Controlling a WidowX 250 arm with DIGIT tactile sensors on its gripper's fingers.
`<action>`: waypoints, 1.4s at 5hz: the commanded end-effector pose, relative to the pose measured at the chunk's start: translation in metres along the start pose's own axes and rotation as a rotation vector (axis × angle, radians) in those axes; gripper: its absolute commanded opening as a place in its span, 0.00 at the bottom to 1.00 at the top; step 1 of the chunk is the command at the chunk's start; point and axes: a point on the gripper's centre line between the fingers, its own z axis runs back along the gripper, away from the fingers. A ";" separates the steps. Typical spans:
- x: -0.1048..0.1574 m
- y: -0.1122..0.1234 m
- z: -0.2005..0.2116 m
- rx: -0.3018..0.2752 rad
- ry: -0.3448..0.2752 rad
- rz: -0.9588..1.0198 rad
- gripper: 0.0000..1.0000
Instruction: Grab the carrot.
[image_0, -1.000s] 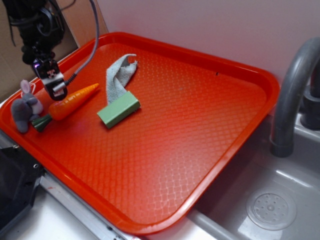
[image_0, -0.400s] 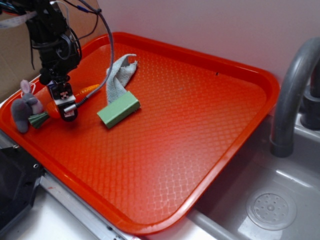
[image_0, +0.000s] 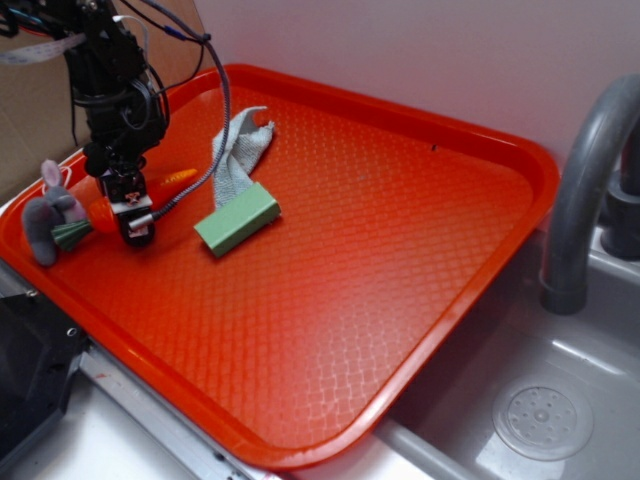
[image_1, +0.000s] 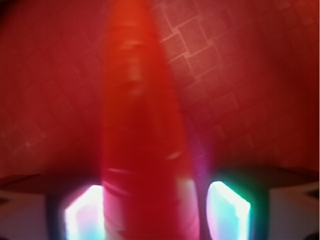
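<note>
The orange carrot (image_0: 101, 212) lies on the red tray (image_0: 400, 250) at the far left, with its green stem end by the bunny and its tip (image_0: 180, 178) pointing right. My gripper (image_0: 135, 218) is down over the carrot's middle and hides only that part of it. In the wrist view the carrot (image_1: 142, 125) runs up the frame between my two lit fingers. My gripper (image_1: 155, 212) is open around it. The left finger (image_1: 82, 212) is against the carrot. A thin gap shows before the right finger (image_1: 227, 210).
A grey plush bunny (image_0: 48, 215) sits at the tray's left rim beside the stem. A green block (image_0: 238, 218) and a grey cloth (image_0: 238, 150) lie just right of my gripper. A grey faucet (image_0: 585, 190) and a sink (image_0: 540, 420) are at right.
My gripper has come down to straddle the carrot's middle. The carrot has shifted slightly, its stem nearer the bunny.
</note>
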 end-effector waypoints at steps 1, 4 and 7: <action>0.010 -0.002 0.037 0.125 -0.090 -0.047 0.00; 0.036 -0.013 0.188 0.249 -0.252 0.223 0.00; 0.039 -0.024 0.221 -0.010 -0.278 0.209 0.00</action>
